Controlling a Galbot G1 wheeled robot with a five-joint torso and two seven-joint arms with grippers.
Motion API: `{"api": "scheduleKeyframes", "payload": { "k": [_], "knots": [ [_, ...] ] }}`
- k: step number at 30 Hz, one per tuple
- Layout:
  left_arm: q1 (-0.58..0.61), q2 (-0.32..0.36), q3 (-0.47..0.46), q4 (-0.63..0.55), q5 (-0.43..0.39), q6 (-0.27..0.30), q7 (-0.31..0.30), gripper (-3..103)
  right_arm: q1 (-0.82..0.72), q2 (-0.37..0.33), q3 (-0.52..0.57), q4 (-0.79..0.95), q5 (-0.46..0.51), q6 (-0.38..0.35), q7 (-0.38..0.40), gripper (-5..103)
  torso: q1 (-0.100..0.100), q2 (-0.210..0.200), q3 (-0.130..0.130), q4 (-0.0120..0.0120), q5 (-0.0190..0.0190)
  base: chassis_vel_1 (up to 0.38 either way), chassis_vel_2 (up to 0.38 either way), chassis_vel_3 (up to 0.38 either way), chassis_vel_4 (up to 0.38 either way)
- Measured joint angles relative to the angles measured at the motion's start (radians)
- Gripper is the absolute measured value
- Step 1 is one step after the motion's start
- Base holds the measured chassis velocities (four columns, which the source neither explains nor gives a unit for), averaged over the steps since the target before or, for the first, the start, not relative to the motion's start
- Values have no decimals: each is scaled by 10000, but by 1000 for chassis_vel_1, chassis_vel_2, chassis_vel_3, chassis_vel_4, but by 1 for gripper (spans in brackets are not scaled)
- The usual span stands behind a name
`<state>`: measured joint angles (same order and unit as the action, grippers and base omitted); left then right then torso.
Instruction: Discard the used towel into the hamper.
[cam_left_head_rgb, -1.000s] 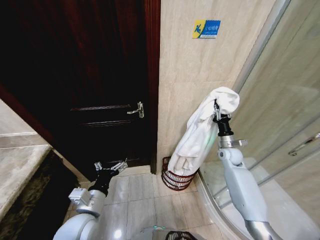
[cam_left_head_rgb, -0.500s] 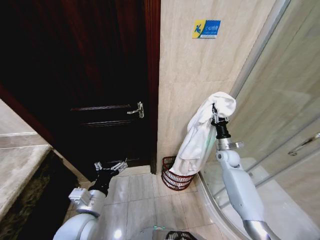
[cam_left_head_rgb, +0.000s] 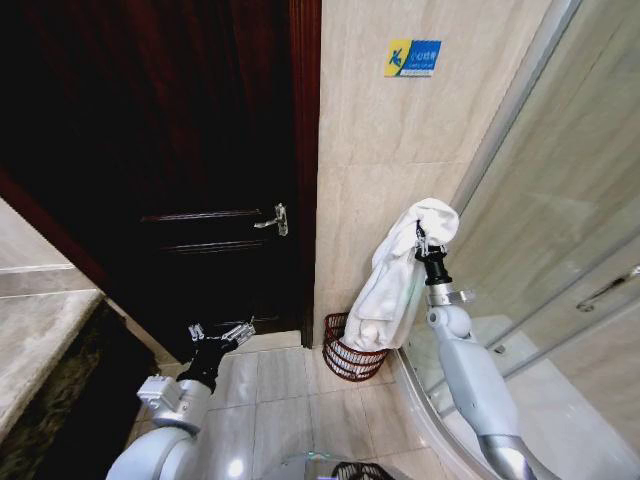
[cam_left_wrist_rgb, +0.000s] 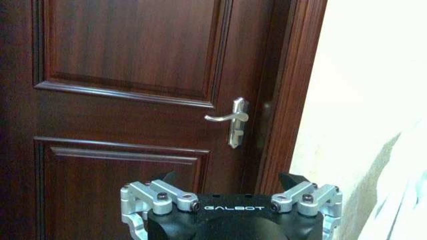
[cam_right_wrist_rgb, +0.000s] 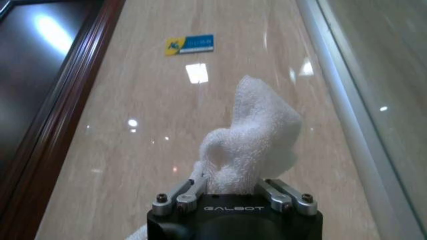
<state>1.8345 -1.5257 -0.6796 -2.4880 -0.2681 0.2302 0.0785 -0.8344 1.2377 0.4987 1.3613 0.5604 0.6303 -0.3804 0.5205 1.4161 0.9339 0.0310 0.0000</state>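
A white towel (cam_left_head_rgb: 397, 280) hangs from my right gripper (cam_left_head_rgb: 424, 243), which is shut on its upper end near the tiled wall. The cloth drapes down to the left, and its lower end reaches the rim of the hamper (cam_left_head_rgb: 350, 358), a small reddish-brown wire basket on the floor by the wall. In the right wrist view the towel (cam_right_wrist_rgb: 250, 145) bunches up between the fingers of my right gripper (cam_right_wrist_rgb: 233, 192). My left gripper (cam_left_head_rgb: 222, 332) is held low at the left, open, facing the dark door; its fingers (cam_left_wrist_rgb: 153, 192) show spread apart in the left wrist view.
A dark wooden door (cam_left_head_rgb: 180, 170) with a metal lever handle (cam_left_head_rgb: 274, 220) stands left of the tiled wall (cam_left_head_rgb: 390, 130). A curved glass shower enclosure (cam_left_head_rgb: 560, 260) is on the right. A marble counter (cam_left_head_rgb: 40, 350) runs along the left.
My right gripper has come down and slightly left with the towel, and the cloth's lower end is still at the hamper's rim. The left arm has not moved.
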Motion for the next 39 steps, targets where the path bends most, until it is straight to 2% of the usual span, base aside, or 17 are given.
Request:
{"api": "scheduleKeyframes", "payload": {
  "k": [11, 20, 32, 39],
  "knots": [
    [0, 0, 0, 0, 0, 0, 0, 100, 350, 194, -251, -467, -32, 123, -152, 18, 0, 0, 0, -2, 1, 0, 0, 0, 0],
    [0, 1, 0, 1, 0, 0, 0, 100, 1225, 673, -848, -502, 28, 151, -266, 18, 0, 0, 0, 3, -3, 0, 0, 0, 0],
    [0, 0, 0, 0, 0, 0, 0, 100, 273, 400, -489, -1597, 649, 809, -1118, 18, 0, 0, 0, -1, 1, 0, 0, 0, 0],
    [1, 0, 0, 0, 0, 0, 0, 100, -28, 352, -421, -2013, 713, 1069, -1301, 18, 0, 1, 0, -2, 0, 0, 0, 0, 0]
  ]
}}
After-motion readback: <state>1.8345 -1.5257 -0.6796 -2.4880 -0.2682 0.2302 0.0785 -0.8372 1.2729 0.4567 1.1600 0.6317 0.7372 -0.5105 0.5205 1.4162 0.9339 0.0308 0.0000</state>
